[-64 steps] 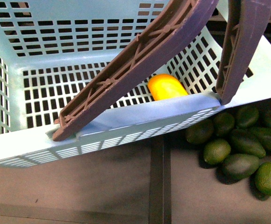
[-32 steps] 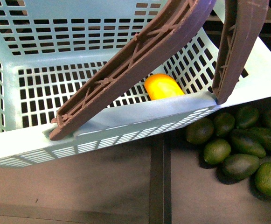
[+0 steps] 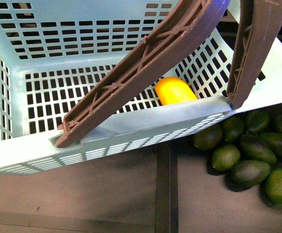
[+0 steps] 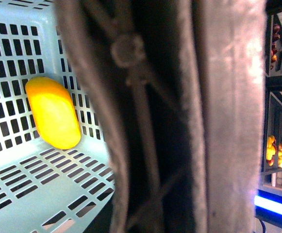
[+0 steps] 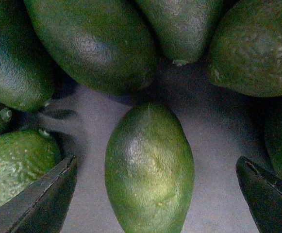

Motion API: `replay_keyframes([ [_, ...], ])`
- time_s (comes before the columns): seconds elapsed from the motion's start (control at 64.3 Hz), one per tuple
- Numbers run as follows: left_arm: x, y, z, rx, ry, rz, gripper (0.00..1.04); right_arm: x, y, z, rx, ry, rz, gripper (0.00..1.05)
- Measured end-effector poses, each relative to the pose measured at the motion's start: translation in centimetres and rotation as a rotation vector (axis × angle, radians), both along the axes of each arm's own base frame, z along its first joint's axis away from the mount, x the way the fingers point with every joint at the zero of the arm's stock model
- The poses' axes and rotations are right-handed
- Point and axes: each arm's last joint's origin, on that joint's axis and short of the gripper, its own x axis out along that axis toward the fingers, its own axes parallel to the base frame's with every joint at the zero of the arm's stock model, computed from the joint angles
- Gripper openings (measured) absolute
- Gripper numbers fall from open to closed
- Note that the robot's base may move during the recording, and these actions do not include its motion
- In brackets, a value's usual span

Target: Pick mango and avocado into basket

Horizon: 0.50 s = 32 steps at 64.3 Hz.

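Straddling one avocado (image 5: 149, 170), the right pincer (image 5: 156, 167) gapes wide and empty, tips flanking the fruit's narrow width, long axis crosswise.

You have no text, label, brand, number or sign to read in any view: the basket (image 3: 14, 155), the mango (image 3: 174, 91) and the avocado (image 5: 149, 167) show plain surfaces, and the far shelves (image 4: 279, 121) in the left wrist view are too blurred to tell.
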Motion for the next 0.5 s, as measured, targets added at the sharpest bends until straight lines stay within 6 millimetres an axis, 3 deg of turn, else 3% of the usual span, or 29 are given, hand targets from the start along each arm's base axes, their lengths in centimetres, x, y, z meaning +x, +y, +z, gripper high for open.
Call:
replay_keyframes([
  [0.497,0.0,0.0,0.0,0.001,-0.001,0.002,0.14,1.3,0.6,-2.3,0.020,0.039,-0.004,0.96],
])
